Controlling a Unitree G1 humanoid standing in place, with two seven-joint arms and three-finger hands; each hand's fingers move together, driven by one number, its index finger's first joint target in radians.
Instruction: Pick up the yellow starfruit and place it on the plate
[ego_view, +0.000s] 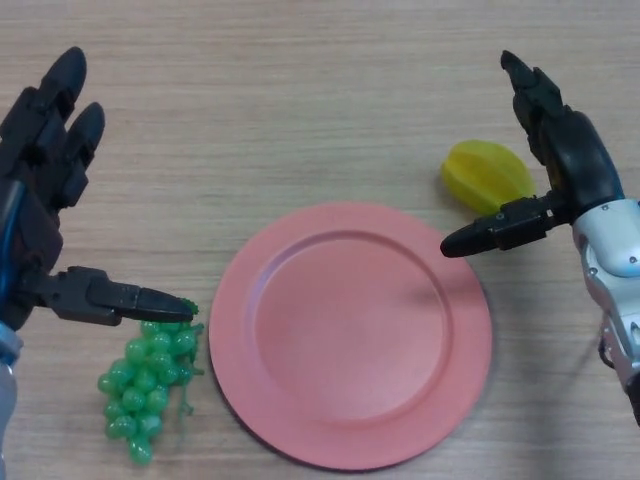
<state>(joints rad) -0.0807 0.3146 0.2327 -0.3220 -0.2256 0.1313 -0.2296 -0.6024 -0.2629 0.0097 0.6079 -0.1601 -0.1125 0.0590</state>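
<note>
Item: starfruit (487, 177), at two o'clock off the plate (350, 430), unheld. My right hand (560, 150) brackets it, fingers and thumb spread for the grasp. Left hand (45, 160) idle at nine o'clock, splayed above grapes (150, 385).

Single view only: head camera, looking steeply down onto the wooden surface (300, 90) from close above. Near edge of scene sits at bottom of frame, far side at top. Left robot hand (45, 190) enters from the left border, right robot hand (560, 170) from the right. The surface fills the whole frame; no second view overlaps.
</note>
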